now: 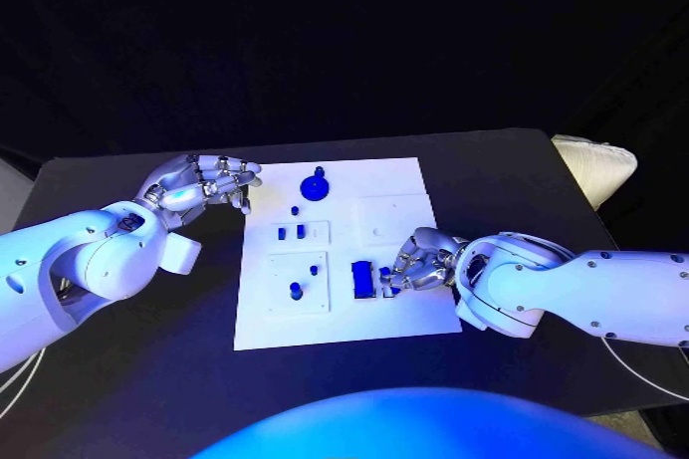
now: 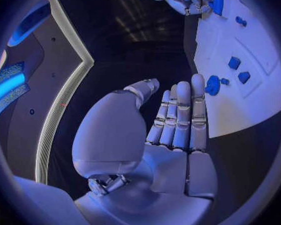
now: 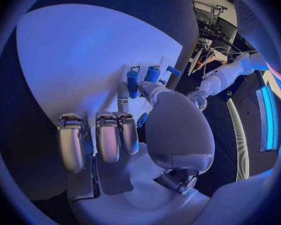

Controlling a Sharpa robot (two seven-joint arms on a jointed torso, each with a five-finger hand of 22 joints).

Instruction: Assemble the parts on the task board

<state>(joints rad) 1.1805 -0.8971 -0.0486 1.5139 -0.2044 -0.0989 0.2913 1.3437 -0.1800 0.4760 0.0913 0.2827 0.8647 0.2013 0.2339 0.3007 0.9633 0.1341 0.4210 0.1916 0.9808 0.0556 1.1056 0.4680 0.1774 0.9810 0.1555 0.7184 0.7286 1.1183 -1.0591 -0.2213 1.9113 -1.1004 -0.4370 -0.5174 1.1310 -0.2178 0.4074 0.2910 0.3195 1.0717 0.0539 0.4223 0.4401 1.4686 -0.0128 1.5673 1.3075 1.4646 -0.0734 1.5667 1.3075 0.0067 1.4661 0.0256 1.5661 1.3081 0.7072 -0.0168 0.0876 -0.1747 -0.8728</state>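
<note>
Head view, board: the task board (image 1: 376,310) is a white plate lying in the middle of the black table (image 1: 129,379), with raised square panels on it.
Head view, parts: a round blue part (image 1: 315,187) sits near the board's far edge; small blue pegs (image 1: 292,232) stand in the panel below it, another peg (image 1: 296,292) in the panel by the near left corner, and a blue block (image 1: 363,279) lies near the near edge.
Head view, left hand: the left hand (image 1: 201,188) hovers over the board's far left corner, fingers curled loosely together, holding nothing.
Head view, right hand: the right hand (image 1: 421,262) hovers over the board beside the blue block, fingers bent above it.
Left wrist view: the left hand's fingers (image 2: 178,117) lie straight and pressed side by side, empty; the round part (image 2: 213,85) is just beyond the fingertips.
Right wrist view: the right hand's fingers (image 3: 109,135) curl down above the board; whether they pinch a part I cannot tell, as the palm hides the contact.
Progress: judged partway, since several pegs stand seated while the block still looks loose.
</note>
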